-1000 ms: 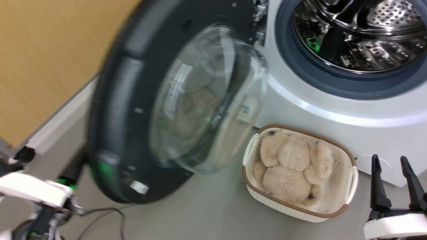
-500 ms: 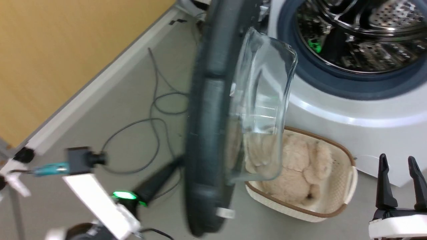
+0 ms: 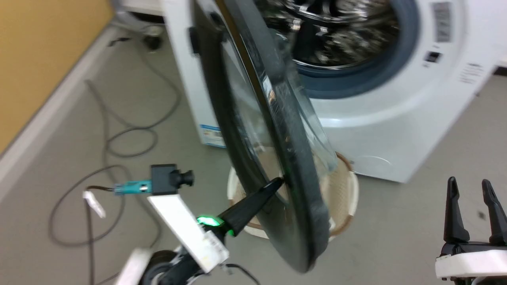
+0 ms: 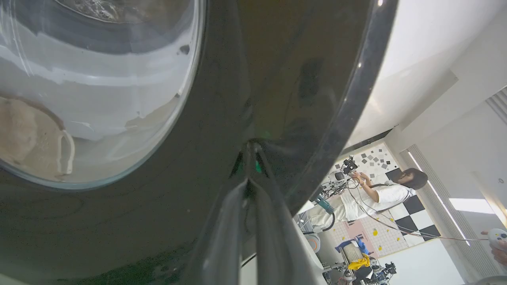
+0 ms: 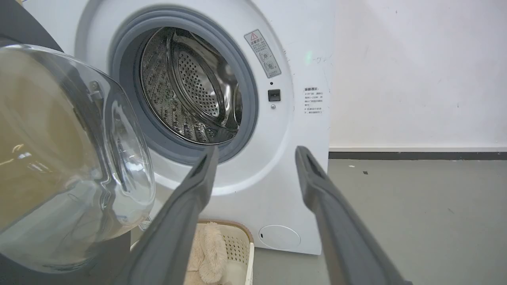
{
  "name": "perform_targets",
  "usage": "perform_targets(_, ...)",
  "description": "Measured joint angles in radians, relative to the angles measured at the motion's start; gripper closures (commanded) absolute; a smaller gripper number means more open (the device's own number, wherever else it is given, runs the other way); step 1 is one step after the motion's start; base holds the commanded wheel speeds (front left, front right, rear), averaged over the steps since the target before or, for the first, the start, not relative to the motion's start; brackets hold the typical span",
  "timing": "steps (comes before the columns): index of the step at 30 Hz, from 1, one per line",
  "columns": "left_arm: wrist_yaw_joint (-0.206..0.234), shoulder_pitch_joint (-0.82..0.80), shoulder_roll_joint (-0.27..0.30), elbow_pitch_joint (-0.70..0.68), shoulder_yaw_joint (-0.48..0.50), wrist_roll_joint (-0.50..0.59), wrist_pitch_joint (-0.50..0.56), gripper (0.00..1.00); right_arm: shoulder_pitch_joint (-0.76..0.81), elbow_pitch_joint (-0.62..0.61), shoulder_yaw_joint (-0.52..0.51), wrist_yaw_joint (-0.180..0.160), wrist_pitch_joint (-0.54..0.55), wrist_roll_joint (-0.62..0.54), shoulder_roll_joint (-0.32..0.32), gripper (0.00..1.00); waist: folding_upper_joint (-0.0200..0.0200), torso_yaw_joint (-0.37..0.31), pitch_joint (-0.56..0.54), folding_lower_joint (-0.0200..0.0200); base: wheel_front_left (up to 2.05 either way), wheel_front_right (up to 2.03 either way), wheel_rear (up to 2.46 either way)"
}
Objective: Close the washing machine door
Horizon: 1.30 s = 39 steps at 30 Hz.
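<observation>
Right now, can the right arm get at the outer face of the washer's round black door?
Probably not directly. The round glossy black washing machine door stands half-swung, its outer face turned away from the open right gripper, which sits on the glass bowl side. Shut fingers of the left gripper touch that face.

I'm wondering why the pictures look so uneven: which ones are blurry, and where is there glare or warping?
Head view: motion-smeared, washing machine door and drum streaked. Left wrist view: glossy black door mirrors the jaws, which look soft. Right wrist view: sharp, drum holes crisp; the glass bowl warps what's behind it.
</observation>
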Motion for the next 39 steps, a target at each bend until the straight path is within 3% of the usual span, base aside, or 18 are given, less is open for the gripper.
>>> perform_targets(8,0.000,-0.117,-0.044,0.193,-0.133,0.042,-0.195,1.00,-0.015,0.001,0.015,0.000,0.000,0.009,0.000,0.00,0.0000,-0.120,0.023,0.0000,0.00,0.00,0.00)
perform_targets(15,0.000,-0.161,-0.040,0.299,-0.264,0.060,-0.348,1.00,-0.017,0.000,0.039,0.000,0.000,0.029,0.000,0.00,0.0000,-0.157,0.024,0.0000,0.00,0.00,0.00)
perform_targets(20,0.000,-0.181,0.023,0.282,-0.290,0.061,-0.472,1.00,-0.014,-0.005,0.047,0.000,0.000,0.053,0.000,0.00,0.0000,-0.147,0.008,0.0000,0.00,0.00,0.00)
perform_targets(26,0.000,-0.196,0.120,0.354,-0.256,0.242,-0.690,1.00,-0.011,-0.008,0.060,0.000,0.000,0.076,0.000,0.00,0.0000,-0.134,-0.022,0.0000,0.00,0.00,0.00)
perform_targets(28,0.038,-0.197,0.130,0.392,-0.198,0.360,-0.706,1.00,-0.007,-0.012,0.063,0.000,0.000,0.080,0.000,0.00,0.0000,-0.128,-0.033,0.0000,0.00,0.00,0.00)
perform_targets(31,0.157,-0.197,0.112,0.358,-0.014,0.606,-0.707,1.00,0.004,-0.015,0.058,0.000,0.000,0.080,0.000,0.00,0.0000,-0.114,-0.046,0.0000,0.00,0.00,0.00)
perform_targets(35,0.295,-0.145,0.100,0.274,0.113,0.940,-0.708,1.00,0.005,-0.017,0.050,0.000,0.000,0.079,0.000,0.00,0.0000,-0.101,-0.060,0.0000,0.00,0.00,0.00)
perform_targets(36,0.329,-0.118,0.095,0.260,0.128,1.004,-0.708,0.63,0.006,-0.018,0.047,0.000,0.000,0.078,0.000,0.00,0.0000,-0.098,-0.064,0.0000,0.00,0.00,0.00)
perform_targets(37,0.358,-0.089,0.096,0.255,0.136,1.062,-0.708,0.00,0.006,-0.019,0.046,0.000,0.000,0.074,0.000,0.00,0.0000,-0.096,-0.068,0.0000,0.00,0.00,0.00)
perform_targets(39,0.407,-0.030,0.093,0.233,0.158,1.147,-0.708,0.00,0.005,-0.023,0.045,0.000,0.000,0.067,0.000,0.00,0.0000,-0.092,-0.075,0.0000,0.00,0.00,0.00)
